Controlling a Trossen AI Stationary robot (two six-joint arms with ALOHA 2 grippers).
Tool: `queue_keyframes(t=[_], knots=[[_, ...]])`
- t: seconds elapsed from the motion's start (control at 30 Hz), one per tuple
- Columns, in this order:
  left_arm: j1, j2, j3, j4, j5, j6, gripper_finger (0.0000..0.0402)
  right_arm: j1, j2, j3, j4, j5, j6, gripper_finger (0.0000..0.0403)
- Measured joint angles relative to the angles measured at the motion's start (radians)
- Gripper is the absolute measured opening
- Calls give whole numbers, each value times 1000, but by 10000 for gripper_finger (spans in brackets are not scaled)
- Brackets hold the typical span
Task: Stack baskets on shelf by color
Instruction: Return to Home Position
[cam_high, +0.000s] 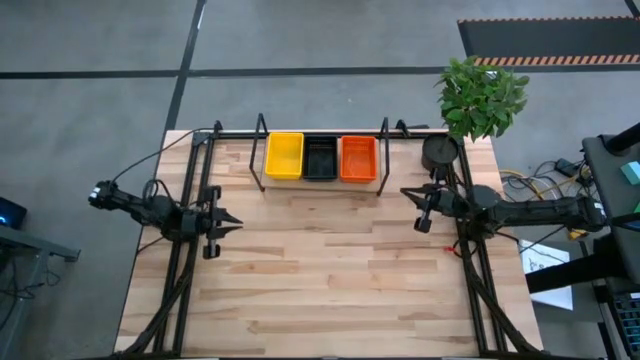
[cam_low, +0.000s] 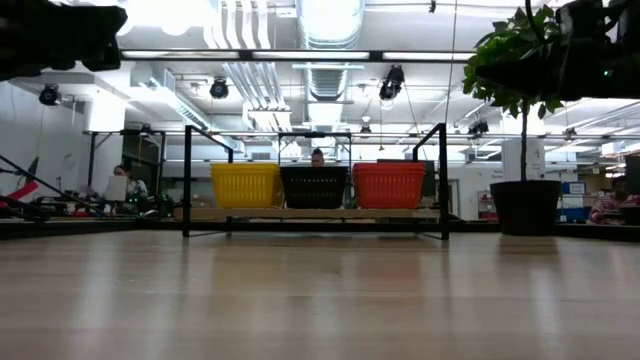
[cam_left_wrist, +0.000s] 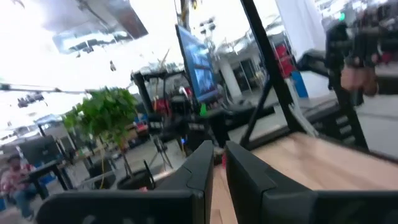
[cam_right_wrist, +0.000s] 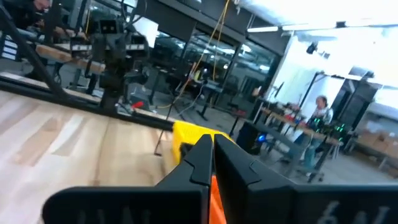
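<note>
High view: the left arm is held well above the table and nearly level, reaching in from outside the shelf's (cam_high: 262, 160) left end. The left gripper (cam_high: 232, 222) points toward the table's (cam_high: 320, 290) middle, in front of that left end and well apart from it. In the left wrist view its fingers (cam_left_wrist: 202, 171) are almost together, with only a thin slit between them, and they hold nothing.

On the shelf three colours stand side by side, touching: the yellow baskets (cam_high: 284, 156) at the left end, the black baskets (cam_high: 320, 158) in the middle, the orange baskets (cam_high: 358, 158) at the right end. How many lie in each pile I cannot count. In the low view they fill the space between the shelf's two upright loops.

The right arm reaches in from outside the shelf's right end, also raised, with a bend near the wrist. The right gripper (cam_high: 410, 193) points leftward, near that right end and a little in front of it. Its fingers (cam_right_wrist: 202, 155) are pressed together and empty.

A pot (cam_high: 438, 152) with a plant (cam_high: 482, 95) stands just beside the shelf's right end, close to the right arm. In front of the shelf, bare wood lies between the two grippers.
</note>
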Motion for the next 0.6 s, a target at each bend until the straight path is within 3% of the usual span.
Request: queue_keyframes(t=[0.4, 0.6], knots=[[0, -2, -10, -1, -25, 0, 26, -3, -162, -3, -6, -35, -74, 8], [0, 4, -10, -1, -25, 0, 26, -3, -280, -16, -86, -71, -29, 8]])
